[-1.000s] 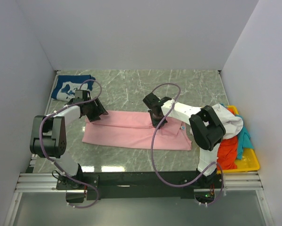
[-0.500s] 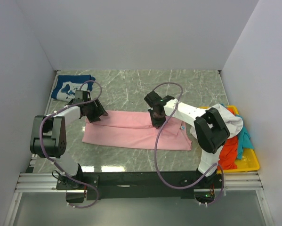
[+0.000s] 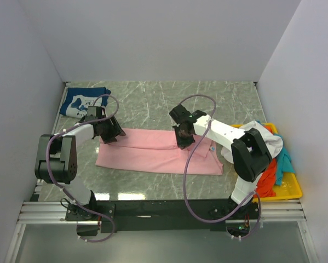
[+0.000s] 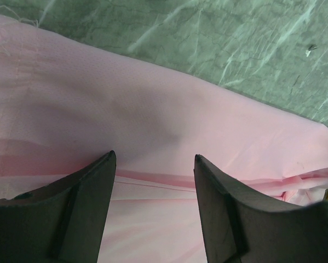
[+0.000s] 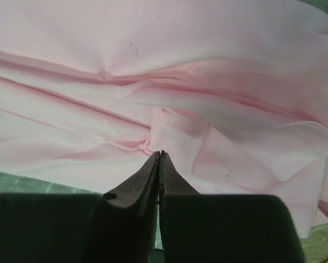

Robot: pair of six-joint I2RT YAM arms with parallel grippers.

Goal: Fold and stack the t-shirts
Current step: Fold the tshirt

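My right gripper (image 5: 159, 154) is shut just above the pink t-shirt (image 3: 147, 156), empty; my left gripper (image 4: 155, 159) stands spread over it, empty.

The far half of the table (image 3: 218, 101) lies open, from the navy shirt (image 3: 79, 101) in the far-left corner across to the right wall (image 3: 306, 82). The pink shirt (image 3: 147, 156) covers the middle, leaving a bare strip on its near side. The right arm (image 3: 221, 130) slants over the shirt's right end, and its cable (image 3: 184, 178) loops across that strip. The left arm (image 3: 81, 131) blocks the left end. A yellow tray (image 3: 292, 190) heaped with shirts (image 3: 265, 175) fills the near-right corner.
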